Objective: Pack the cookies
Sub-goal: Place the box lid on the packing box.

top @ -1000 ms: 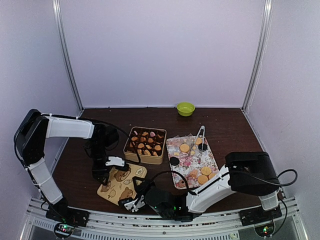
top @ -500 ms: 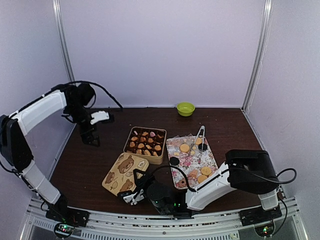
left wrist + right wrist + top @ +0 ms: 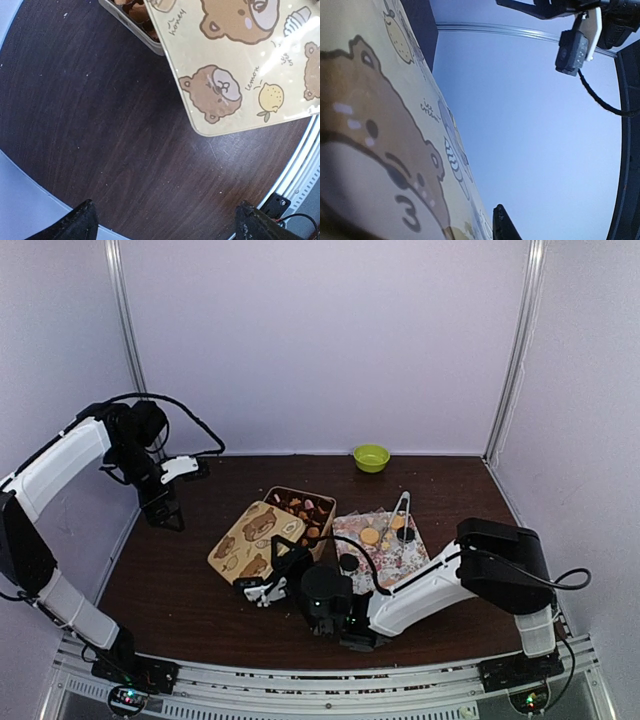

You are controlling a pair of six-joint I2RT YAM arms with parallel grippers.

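Cookies (image 3: 304, 507) in tin (image 3: 298, 490), lid (image 3: 256, 538) partly over

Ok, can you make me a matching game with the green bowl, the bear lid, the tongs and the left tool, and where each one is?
Things:
1 green bowl
2 bear lid
3 tongs
4 left tool

Places:
A resting on the flowery tray
B open, holding nothing, up on the left side
C at the far back of the table
D tilted over the cookie tin, held by the right tool

Pairs: 1-C, 2-D, 3-A, 4-B
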